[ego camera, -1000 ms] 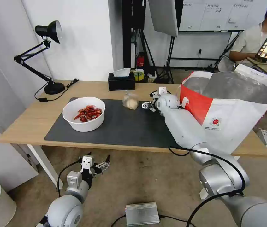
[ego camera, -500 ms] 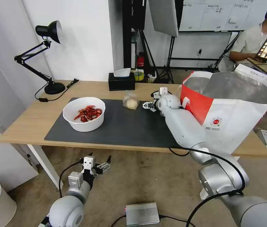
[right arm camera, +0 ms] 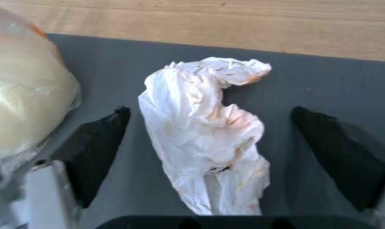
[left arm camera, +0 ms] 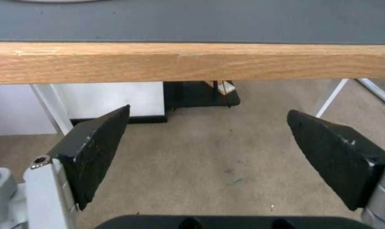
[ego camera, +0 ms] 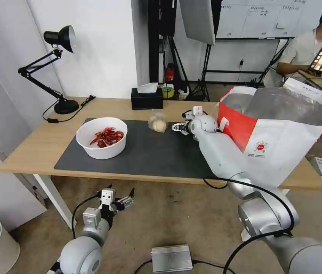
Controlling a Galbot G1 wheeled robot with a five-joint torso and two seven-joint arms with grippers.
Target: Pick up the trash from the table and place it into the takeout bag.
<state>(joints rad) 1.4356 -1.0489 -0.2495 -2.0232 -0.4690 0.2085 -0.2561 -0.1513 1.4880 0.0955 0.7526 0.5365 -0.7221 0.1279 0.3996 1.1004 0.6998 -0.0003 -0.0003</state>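
A: Tissue [right arm camera: 209, 133] lies on the mat [ego camera: 149, 152] near the table's [ego camera: 35, 148] far edge, between the spread fingers of the right gripper [right arm camera: 209, 159]. What's changed?

B: Little in 1 second; that gripper has crept slightly toward the bag [ego camera: 275, 133] side. Its jaws are wide, nothing held, so I judge the grasp is about to start.

A: Left gripper [ego camera: 121, 199]?

B: Parked below the near edge, also spread.

White walls, beige carpet floor [ego camera: 176, 217], a black desk lamp [ego camera: 56, 68] and studio light stands [ego camera: 203, 57] behind.
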